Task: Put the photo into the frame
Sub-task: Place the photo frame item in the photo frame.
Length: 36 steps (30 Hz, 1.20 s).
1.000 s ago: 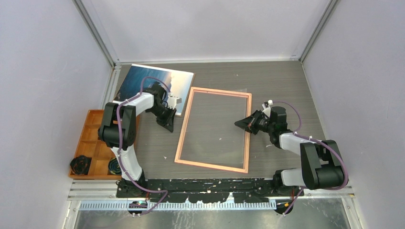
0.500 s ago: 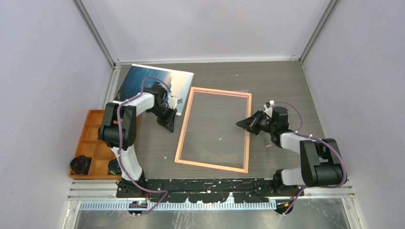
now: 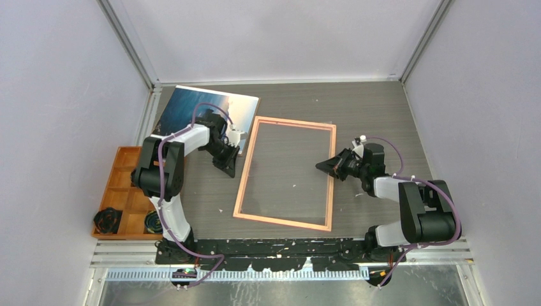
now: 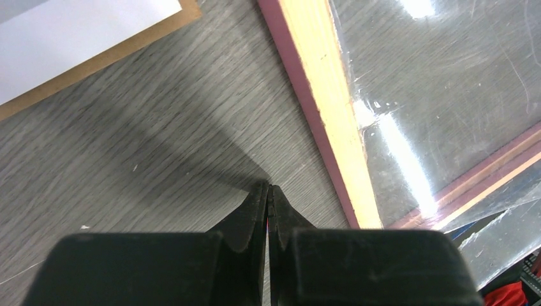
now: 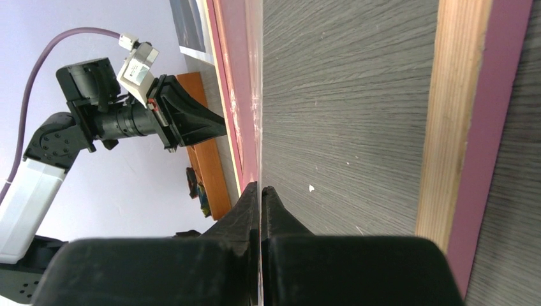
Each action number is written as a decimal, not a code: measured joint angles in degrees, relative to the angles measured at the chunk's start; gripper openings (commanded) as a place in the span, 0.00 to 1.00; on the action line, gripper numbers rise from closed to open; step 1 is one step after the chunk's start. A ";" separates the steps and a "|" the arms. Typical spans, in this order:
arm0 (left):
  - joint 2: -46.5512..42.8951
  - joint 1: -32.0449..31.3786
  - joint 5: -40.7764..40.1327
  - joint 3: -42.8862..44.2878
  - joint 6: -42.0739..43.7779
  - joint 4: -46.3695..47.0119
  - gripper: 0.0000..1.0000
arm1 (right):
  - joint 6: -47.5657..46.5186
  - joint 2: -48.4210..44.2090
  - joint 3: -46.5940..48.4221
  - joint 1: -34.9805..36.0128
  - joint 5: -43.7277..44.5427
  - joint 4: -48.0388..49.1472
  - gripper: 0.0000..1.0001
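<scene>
The photo (image 3: pixel 191 109) lies face up at the back left on a brown backing board (image 4: pixel 127 51). The frame (image 3: pixel 241 185) lies flat mid-table, wood-brown side up with pink edges, and also shows in the left wrist view (image 4: pixel 325 108) and the right wrist view (image 5: pixel 453 127). A clear pane (image 3: pixel 287 166) is held tilted over its opening. My left gripper (image 3: pixel 228 169) (image 4: pixel 268 186) is shut and empty, low over the table just left of the frame's left rail. My right gripper (image 3: pixel 320 166) (image 5: pixel 260 188) is shut on the pane's thin edge (image 5: pixel 260 95), just inside the frame's right rail.
An orange compartment tray (image 3: pixel 124 191) with dark items stands at the left edge. Walls close the table on three sides. The pane's corner sticks out past the frame's far right corner (image 3: pixel 329 121).
My left gripper has shifted slightly toward the frame's left rail. My right gripper has drawn back a little to the right. The frame and photo have not moved.
</scene>
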 measured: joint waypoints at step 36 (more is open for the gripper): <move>1.68 -4.48 0.50 1.64 -2.78 0.44 0.00 | 18.10 8.11 -5.90 0.33 -2.62 34.07 0.01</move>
